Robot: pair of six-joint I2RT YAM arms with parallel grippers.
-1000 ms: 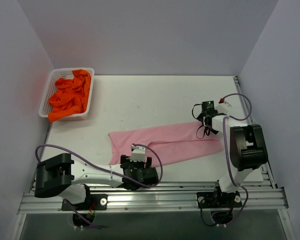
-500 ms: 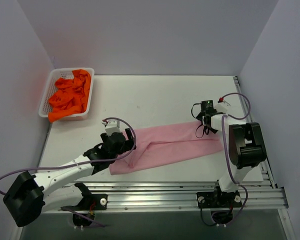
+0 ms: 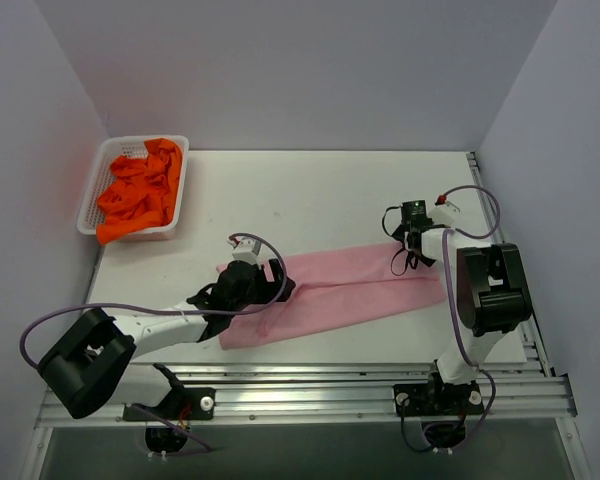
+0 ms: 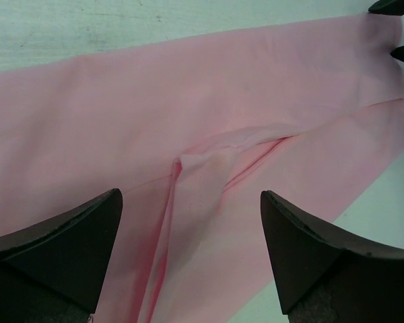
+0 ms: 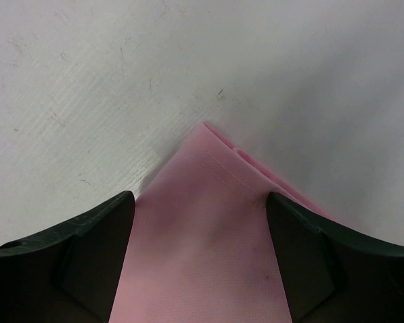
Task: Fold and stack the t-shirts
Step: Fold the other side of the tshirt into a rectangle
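Observation:
The pink t-shirt (image 3: 355,285) lies on the table as a long flat strip running left to right. My left gripper (image 3: 276,284) hovers open over its left part. In the left wrist view the gripper (image 4: 190,198) has creased pink cloth (image 4: 209,134) below it and nothing pinched between the fingers. My right gripper (image 3: 404,262) is at the strip's far right edge. In the right wrist view it (image 5: 200,202) stands open astride a hemmed corner of the shirt (image 5: 202,229). Orange t-shirts (image 3: 140,190) are heaped in the basket.
The white mesh basket (image 3: 183,185) sits at the far left corner of the table, against the left wall. Walls close in the table on three sides. A metal rail (image 3: 310,400) with both arm bases runs along the near edge.
My left arm has swung from the near edge up onto the left part of the pink shirt, then shifted a little right. The right gripper has stayed where it was.

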